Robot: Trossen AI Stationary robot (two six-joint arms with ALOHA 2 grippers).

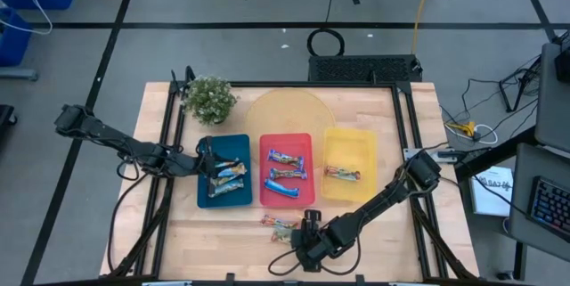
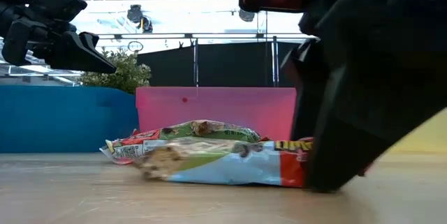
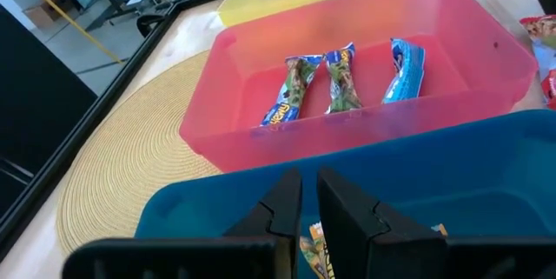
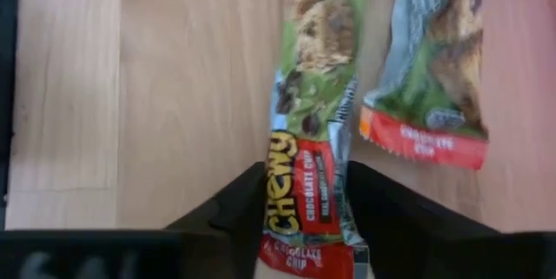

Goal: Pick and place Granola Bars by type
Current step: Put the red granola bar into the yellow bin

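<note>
Two red-and-green granola bars lie flat on the wood near the table's near edge [image 1: 280, 225]. My right gripper [image 4: 308, 201] is down at the table on the nearer one [image 2: 223, 165]; the second bar [image 4: 434, 70] lies beside it. The blue tray [image 1: 223, 199] holds a few bars, the red tray [image 1: 287, 148] three blue-white ones [image 3: 343, 79], and the yellow tray [image 1: 349, 148] one. My left gripper [image 3: 308, 205] hangs shut over the blue tray's left side, holding nothing. My right gripper pinches the nearer bar at its red "Chewy" end [image 4: 304, 183], one finger [image 4: 248, 196] on each long side of the wrapper. The fingers come down from above, slanting in from the table's right. The bar lies flat on the table [image 2: 209, 168].
A potted plant [image 1: 209, 97] and a round woven mat [image 1: 285, 112] sit behind the trays toward the far edge. A black frame rail [image 1: 410, 143] borders the table. Bare wood lies left of the two loose bars [image 1: 214, 228].
</note>
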